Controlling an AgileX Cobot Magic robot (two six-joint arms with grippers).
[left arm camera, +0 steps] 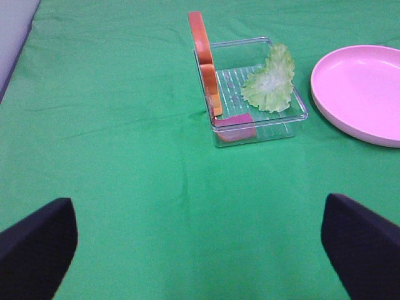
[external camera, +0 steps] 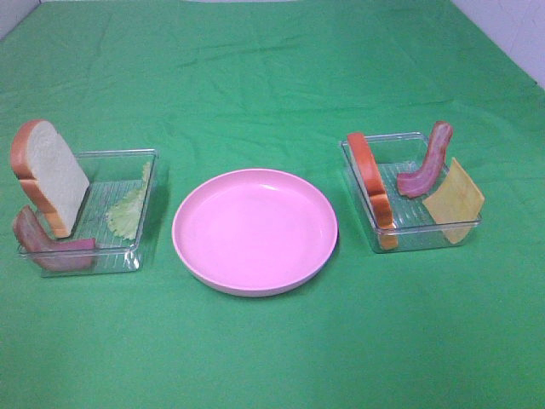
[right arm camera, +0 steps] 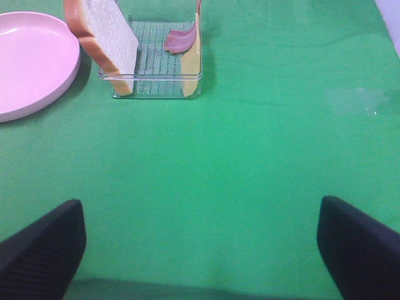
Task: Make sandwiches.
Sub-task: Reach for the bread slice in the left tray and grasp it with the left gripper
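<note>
No stacked sandwiches are in view; their parts sit in two clear trays. The left tray [external camera: 119, 158] holds a bread slice [external camera: 49, 175] on edge, a bacon strip [external camera: 51, 243] and a lettuce leaf [external camera: 128, 213]. The right tray [external camera: 383, 141] holds another bread slice [external camera: 370, 179], bacon [external camera: 426, 166] and a yellow cheese square [external camera: 454, 200]. My left gripper [left arm camera: 200, 250] hangs open and empty, well short of the left tray [left arm camera: 259, 134]. My right gripper [right arm camera: 200, 250] is likewise open and empty, far back from the right tray [right arm camera: 156, 87].
A pink round plate [external camera: 255, 230] with nothing on it lies between the trays on the green cloth [external camera: 272, 77]. Neither arm shows in the high view. A grey table edge [left arm camera: 12, 37] borders the cloth at the left.
</note>
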